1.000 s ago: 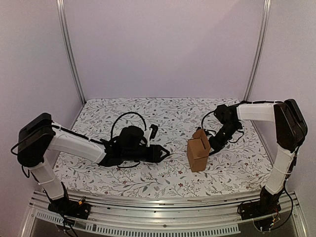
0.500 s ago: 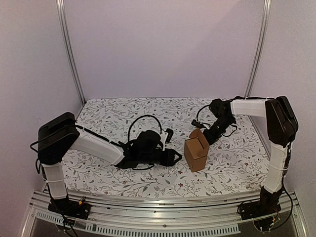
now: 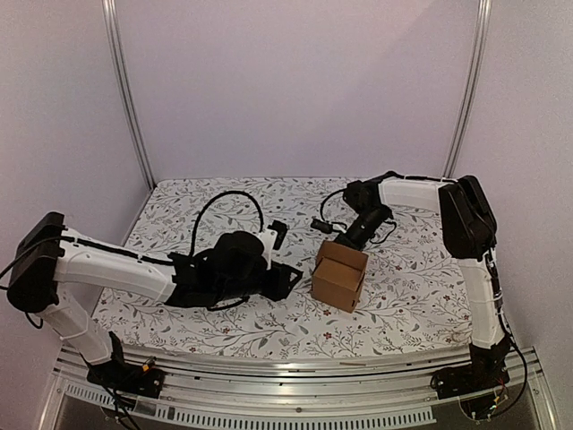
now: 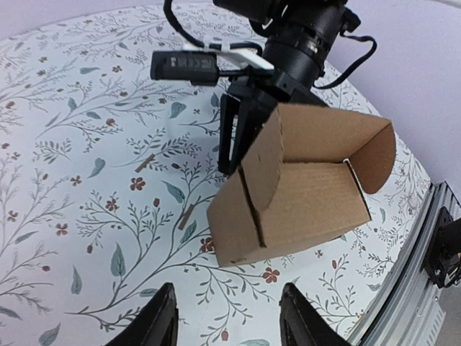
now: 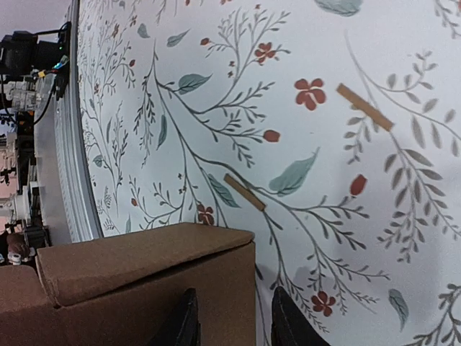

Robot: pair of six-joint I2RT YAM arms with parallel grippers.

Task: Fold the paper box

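The paper box (image 3: 338, 279) stands just right of the worktop's (image 3: 188, 210) middle, top flaps up. The right gripper (image 4: 238, 144) hangs at its far wall, fingers parted — whether they touch the flap I cannot tell. The left gripper (image 3: 293, 279) lies to its left — released, apart from it.

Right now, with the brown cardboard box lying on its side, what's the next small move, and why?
Probably draw the open right gripper back from the far wall of the brown cardboard box. Its mouth is open, the rounded flap unfolded; the right gripper, jaws apart, sits at its far edge; the left hangs short, touching nothing.
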